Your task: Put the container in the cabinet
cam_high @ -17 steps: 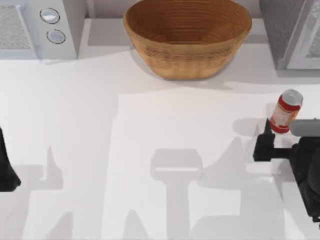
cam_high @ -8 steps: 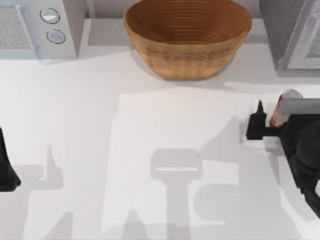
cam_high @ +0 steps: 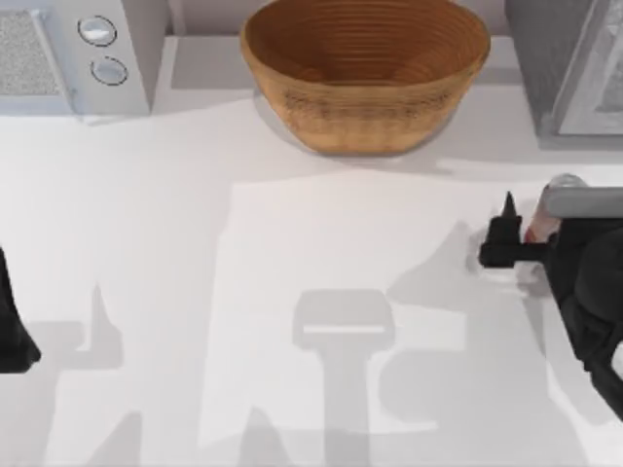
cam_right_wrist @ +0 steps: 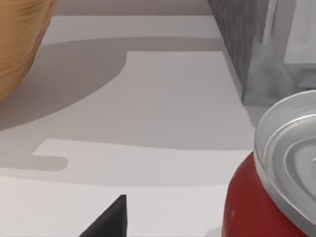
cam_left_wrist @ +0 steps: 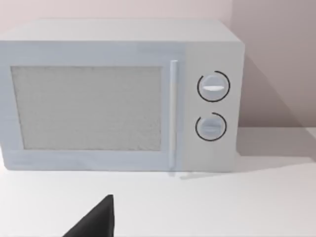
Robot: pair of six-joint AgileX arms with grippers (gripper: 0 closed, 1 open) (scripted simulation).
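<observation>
Container (cam_high: 543, 226) stood upright on the white table (cam_high: 292, 253), near the table's right edge and in front of the cabinet (cam_high: 545, 58), well apart from it. Right gripper (cam_high: 531, 233) sat at the container, one dark finger (cam_high: 504, 233) to its left, grey arm body covering most of the can from above; silver lid (cam_right_wrist: 291, 148) and red wall loomed close in the right wrist view, a dark fingertip (cam_right_wrist: 111, 219) beside them. Jaws appeared spread either side of the can; contact could not be told. Woven bowl (cam_high: 365, 68) stood left of the cabinet at the back of the table. White microwave (cam_high: 73, 53) with two round knobs stood far left of the cabinet, in the back corner. Left gripper (cam_high: 15, 331) was parked at the table's left edge, far from the cabinet; whether its fingers were spread or together could not be told
</observation>
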